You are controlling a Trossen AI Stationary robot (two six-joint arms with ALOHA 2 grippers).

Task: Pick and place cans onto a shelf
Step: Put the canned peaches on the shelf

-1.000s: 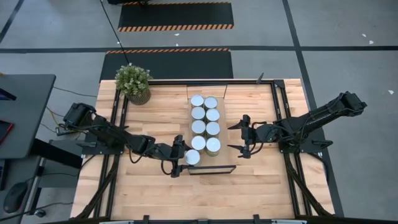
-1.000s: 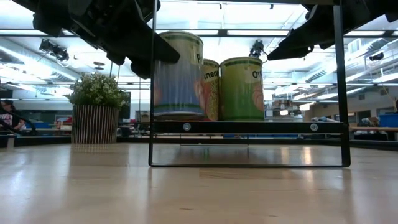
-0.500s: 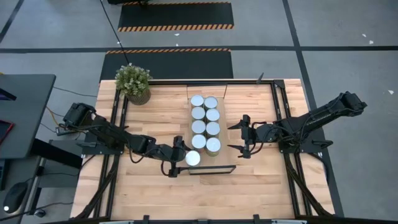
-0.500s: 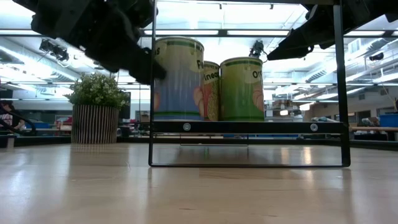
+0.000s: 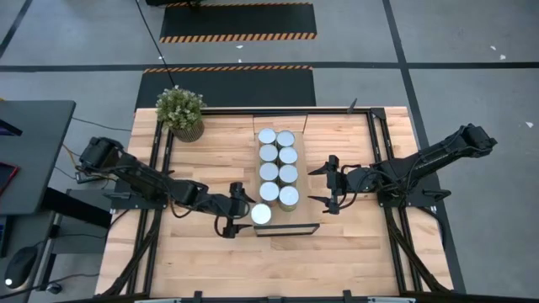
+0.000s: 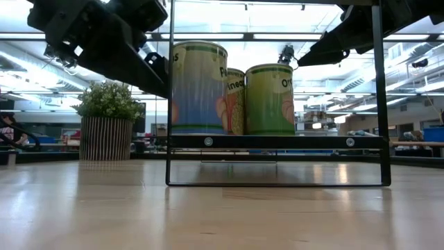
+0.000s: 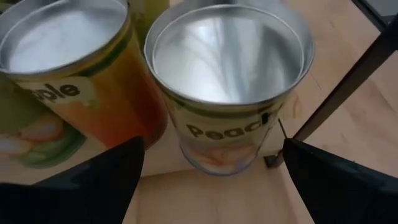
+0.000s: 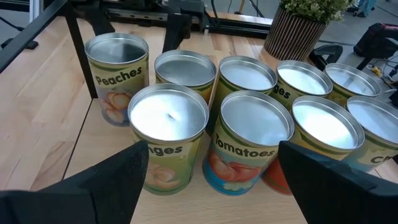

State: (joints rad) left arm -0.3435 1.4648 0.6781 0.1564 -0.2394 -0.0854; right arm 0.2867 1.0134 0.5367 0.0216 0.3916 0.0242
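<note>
Now left pincer (image 5: 236, 210) wide open, empty, just beside peaches can (image 5: 261, 214) on shelf (image 5: 286, 229); right pincer (image 5: 325, 186) open, empty, near cans (image 5: 278, 167).

nine upright cans (image 5: 277, 167) on shelf (image 5: 286, 228)

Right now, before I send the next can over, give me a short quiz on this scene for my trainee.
1. True or false: the left pincer is shut on the Peaches can.
2. How many cans stand on the shelf in the high view? A) seven B) nine C) twelve
3. What thing, no part of the task, stands at a corner of the table?

Key: 1. False: its fingers are spread, beside the can. 2. B. 3. The potted plant.
</note>
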